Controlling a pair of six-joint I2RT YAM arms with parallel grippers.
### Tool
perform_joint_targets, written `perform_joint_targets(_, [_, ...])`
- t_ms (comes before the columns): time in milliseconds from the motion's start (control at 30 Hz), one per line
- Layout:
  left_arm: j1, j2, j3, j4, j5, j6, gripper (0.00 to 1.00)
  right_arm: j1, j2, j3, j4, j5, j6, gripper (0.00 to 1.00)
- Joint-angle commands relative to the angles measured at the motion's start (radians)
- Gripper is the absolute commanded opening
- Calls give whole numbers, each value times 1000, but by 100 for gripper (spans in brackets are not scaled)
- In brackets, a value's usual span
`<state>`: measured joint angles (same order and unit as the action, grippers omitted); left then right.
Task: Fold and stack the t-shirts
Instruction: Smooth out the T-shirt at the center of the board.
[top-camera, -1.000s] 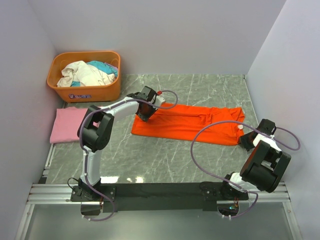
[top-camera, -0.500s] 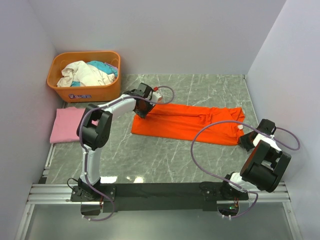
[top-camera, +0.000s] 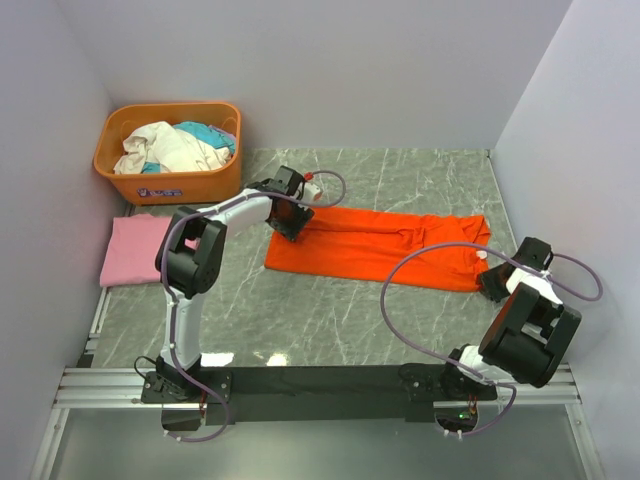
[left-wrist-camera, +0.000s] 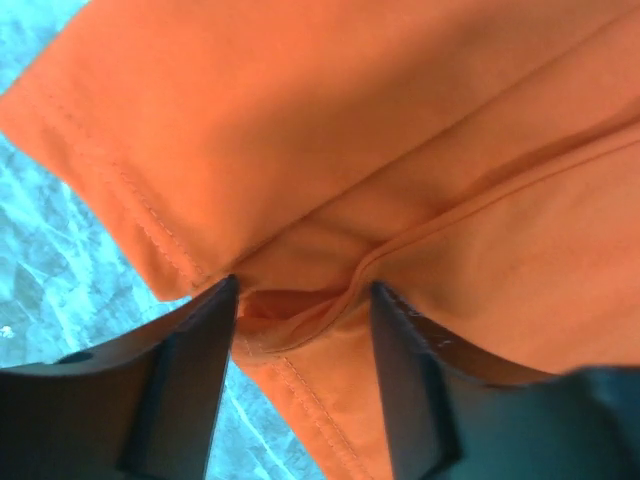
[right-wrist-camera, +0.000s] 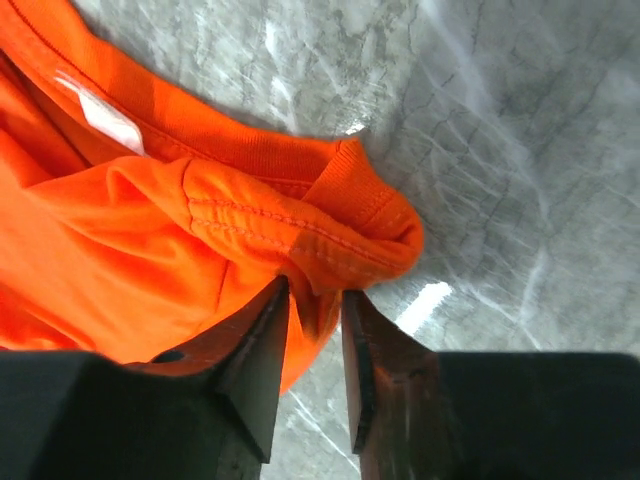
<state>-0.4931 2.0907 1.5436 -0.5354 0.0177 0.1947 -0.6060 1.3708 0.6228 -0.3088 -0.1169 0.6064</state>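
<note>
Seen from above, a bright orange-red shirt (top-camera: 380, 245) is spread lengthwise, already folded into a long band, across the middle of a grey marbled desk (top-camera: 330, 320).

Over the last second the left gripper (top-camera: 291, 213) is seen to have drifted slightly to the left and then settled back onto the far-left corner of the shirt. The shirt's outline is almost unchanged, with only the left edge nudged a little.

In the left wrist view, the fingers (left-wrist-camera: 190, 360) are set apart on either side of a bunched ridge of orange cloth beside the stitched hem. That ridge is not clamped.

The right gripper (top-camera: 492, 280) has not moved. It is partly open at the ribbed collar (right-wrist-camera: 365, 215) at the shirt's right end, near a white label (right-wrist-camera: 100, 115).

With a gripper now at each end, the next fold of this shirt is judged to be about to begin.

A light pink shirt (top-camera: 135, 250) lies already folded at the desk's left edge, well apart from the orange one.

An orange plastic basket (top-camera: 170, 186) stands at the far-left corner, just behind the pink shirt. It is filled with crumpled clothes (top-camera: 170, 148), mostly cream and white, with some teal showing.
</note>
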Motion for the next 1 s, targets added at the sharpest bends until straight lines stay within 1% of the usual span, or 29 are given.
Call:
perform_joint_targets(0, [-1,-81,46,34,-45,-61,66,14,-71,46,-9,43,-4,38])
perform_joint_targets(33, [-1,-96,49,41,-76,-75,74,29,-84,48,-10,49,1,43])
perform_joint_targets(100, [1,-138,59,51,-97,-127,80,46,-125,52,-16,68,10,47])
perform_joint_targets(167, [-1,-185,58,55,-140,-168,87,75,-160,55,-27,85,18,50])
perform_joint_targets(233, [-1,-221,43,57,-154,-240,91,100,-179,61,-35,115,27,52])
perform_joint_targets(367, [-10,-320,-46,55,-202,-345,93,192,-228,78,-56,190,38,53])
perform_joint_targets(400, [-13,-333,-65,49,-223,-386,93,228,-234,80,-53,189,39,53])
perform_joint_targets(433, [-19,-345,-86,45,-235,-408,90,244,-236,81,-50,178,42,53])
perform_joint_targets(500, [-33,-371,-149,40,-248,-472,88,288,-220,90,-39,131,52,52])
perform_joint_targets(567, [-42,-385,-210,41,-257,-521,81,316,-184,110,-36,91,59,51])
perform_joint_targets(600, [-42,-386,-229,43,-259,-561,76,342,-168,118,-36,83,62,51])
perform_joint_targets(700, [-41,-371,-280,34,-289,-632,64,377,-99,146,-35,50,69,50])
perform_joint_targets(833, [-42,-299,-290,3,-317,-701,62,390,11,167,-38,36,76,49])
perform_joint_targets(967, [-41,-247,-293,-29,-300,-738,61,390,88,198,-44,40,76,48])
